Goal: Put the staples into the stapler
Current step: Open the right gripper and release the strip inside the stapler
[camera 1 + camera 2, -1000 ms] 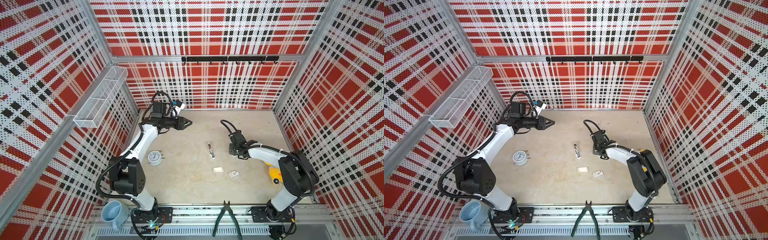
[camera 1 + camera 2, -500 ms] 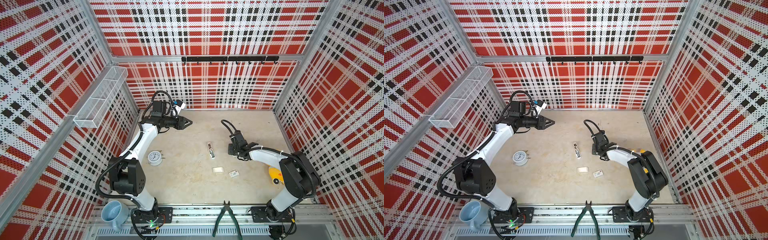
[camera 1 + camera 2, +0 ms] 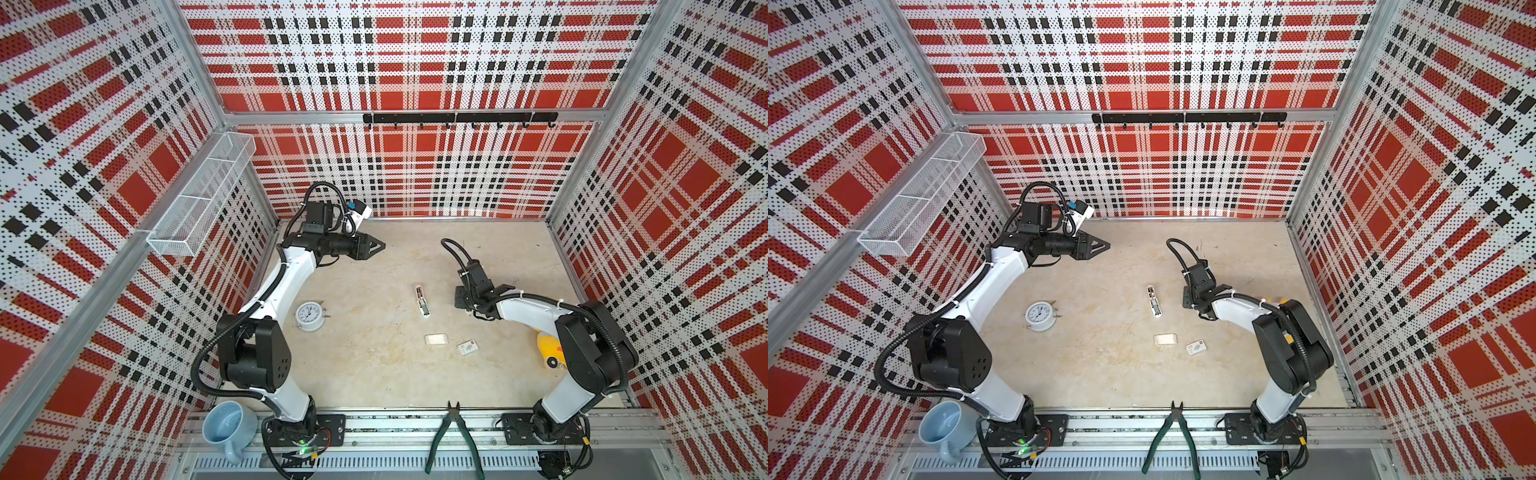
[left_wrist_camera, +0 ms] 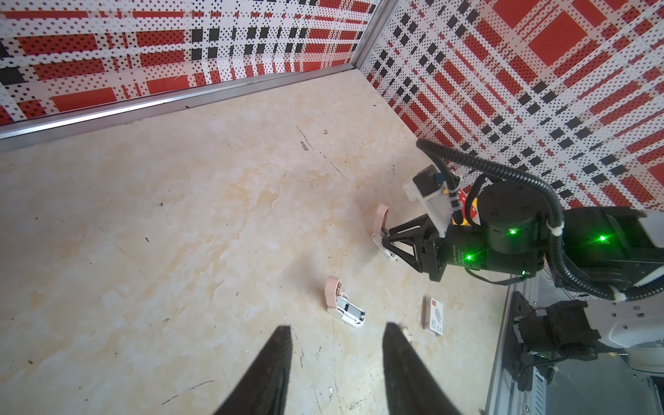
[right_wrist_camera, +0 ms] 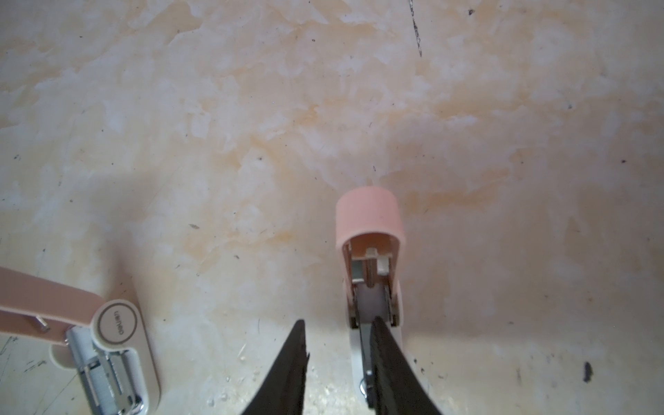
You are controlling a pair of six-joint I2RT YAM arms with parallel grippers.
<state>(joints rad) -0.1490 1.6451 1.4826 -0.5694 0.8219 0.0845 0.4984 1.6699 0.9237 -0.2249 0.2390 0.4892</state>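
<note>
Stapler point(image 5: 370, 212) with lid raised sits at low-reaching, slightly parted right fingers point(image 5: 391, 366).

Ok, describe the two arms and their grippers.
Both are built alike: white link shells between bulky black joint housings, with black corrugated hoses looping alongside, on the left arm and the right arm. The left gripper and right gripper are black, their fingers skeletal triangular frames tapering to points. Green lights glow on the right arm.
</note>
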